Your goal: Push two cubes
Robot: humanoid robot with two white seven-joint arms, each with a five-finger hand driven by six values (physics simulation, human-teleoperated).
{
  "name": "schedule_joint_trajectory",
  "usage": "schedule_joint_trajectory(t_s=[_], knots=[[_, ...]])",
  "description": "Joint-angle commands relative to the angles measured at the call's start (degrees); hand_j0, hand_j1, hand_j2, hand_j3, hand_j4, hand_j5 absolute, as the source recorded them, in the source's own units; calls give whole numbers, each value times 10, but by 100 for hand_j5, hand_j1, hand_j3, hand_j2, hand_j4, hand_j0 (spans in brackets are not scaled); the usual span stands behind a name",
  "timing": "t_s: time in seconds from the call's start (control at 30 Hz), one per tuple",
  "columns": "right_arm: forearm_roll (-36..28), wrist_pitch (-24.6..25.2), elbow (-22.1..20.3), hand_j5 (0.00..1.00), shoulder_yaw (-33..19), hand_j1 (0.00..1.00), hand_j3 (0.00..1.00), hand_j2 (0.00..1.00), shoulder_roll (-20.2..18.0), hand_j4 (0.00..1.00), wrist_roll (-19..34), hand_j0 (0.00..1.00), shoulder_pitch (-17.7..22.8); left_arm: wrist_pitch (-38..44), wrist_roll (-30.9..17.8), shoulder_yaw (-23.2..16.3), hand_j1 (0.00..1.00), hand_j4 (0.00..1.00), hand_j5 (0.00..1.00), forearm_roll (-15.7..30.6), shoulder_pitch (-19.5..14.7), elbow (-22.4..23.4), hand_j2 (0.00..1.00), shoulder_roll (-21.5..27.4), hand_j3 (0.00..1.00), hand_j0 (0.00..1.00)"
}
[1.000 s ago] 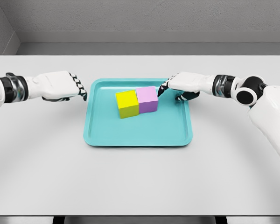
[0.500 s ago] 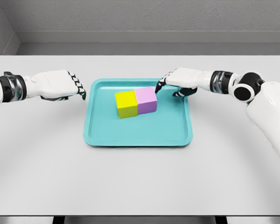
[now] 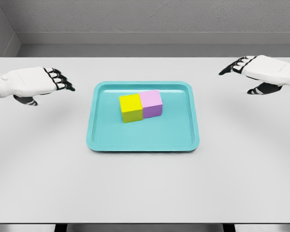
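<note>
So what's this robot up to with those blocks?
Right now nothing is being handled. A yellow cube and a pink cube sit side by side, touching, on a teal tray in the middle of a white table. The left hand and the right hand hover open out to either side, well clear of the tray. The pushing looks finished.

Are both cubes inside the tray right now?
Yes. The yellow cube and pink cube sit side by side, touching, on the teal tray floor.
</note>
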Motion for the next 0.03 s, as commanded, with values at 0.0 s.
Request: schedule_joint_trajectory(t_s=[0.0], knots=[[-9, 2, -8, 100, -5, 100, 100, 100, -12, 100, 0, 100, 0, 1, 0, 1, 100, 100, 100, 5, 0, 1, 100, 7, 100, 100]])
